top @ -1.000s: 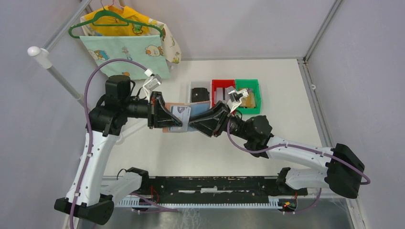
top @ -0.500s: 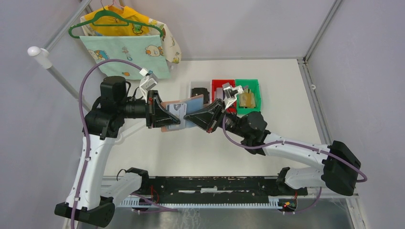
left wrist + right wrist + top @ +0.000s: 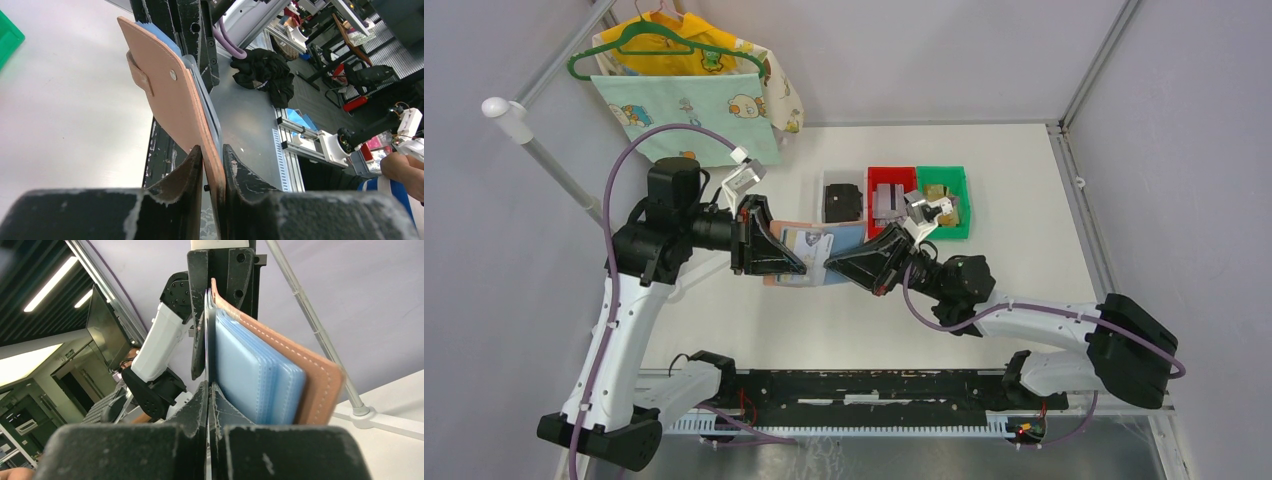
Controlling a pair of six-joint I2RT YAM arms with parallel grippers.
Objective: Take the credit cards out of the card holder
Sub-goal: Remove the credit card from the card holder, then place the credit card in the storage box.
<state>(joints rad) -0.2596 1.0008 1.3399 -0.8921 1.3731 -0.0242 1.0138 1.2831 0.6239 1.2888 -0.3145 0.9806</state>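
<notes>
Card holder (image 3: 172, 105): lower edge hidden between the closed fingers of the left gripper (image 3: 212, 150); in the top view it is partly covered by both grippers.
Credit card (image 3: 210, 345): seen edge-on in the right wrist view, its foot hidden inside the pinched right gripper (image 3: 209, 386); the print on its face in the top view is too small to read.
Card count: cannot be told (the blue sleeves (image 3: 250, 375) overlap).
Red bin (image 3: 872, 195): grey contents partly covered by the right wrist; kind unclear.
Green bin (image 3: 964, 200): tan contents partly covered likewise.
Hanger (image 3: 664, 45): hook cut off by the top edge.
</notes>
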